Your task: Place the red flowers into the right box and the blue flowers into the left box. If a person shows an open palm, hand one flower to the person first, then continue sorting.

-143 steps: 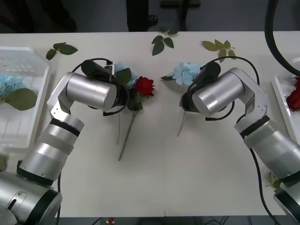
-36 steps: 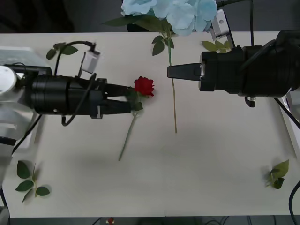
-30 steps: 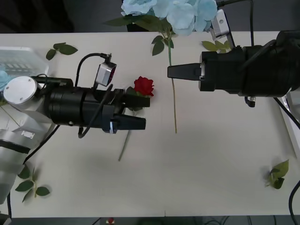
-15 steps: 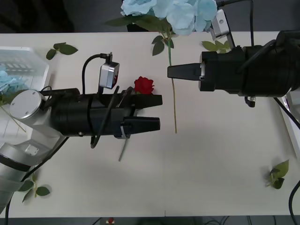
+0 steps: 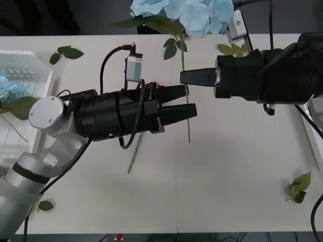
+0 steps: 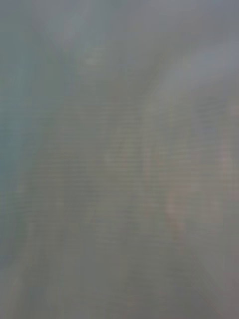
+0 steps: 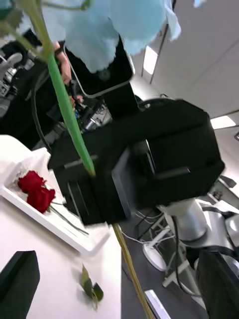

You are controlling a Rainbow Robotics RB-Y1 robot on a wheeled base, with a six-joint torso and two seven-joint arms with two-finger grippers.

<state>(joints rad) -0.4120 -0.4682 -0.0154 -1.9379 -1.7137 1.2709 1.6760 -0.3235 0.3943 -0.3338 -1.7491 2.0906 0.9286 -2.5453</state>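
Left gripper (image 5: 189, 101): over mid-bench (image 5: 217, 171), fingers apart around the hanging stem, a red flower (image 5: 162, 87) beneath. Right gripper (image 5: 182, 77): clamped on the blue flower (image 5: 194, 11) stem, bloom held high. Left box (image 5: 28, 80): left edge, blue flowers inside. Right box (image 7: 74, 234): two red flowers (image 7: 36, 190) inside.

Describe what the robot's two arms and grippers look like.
The left gripper has black tapered fingers on a black cylindrical wrist, with a small grey camera box and looping black cable on top, behind it silver arm segments. The right gripper is a black blocky body with cables.
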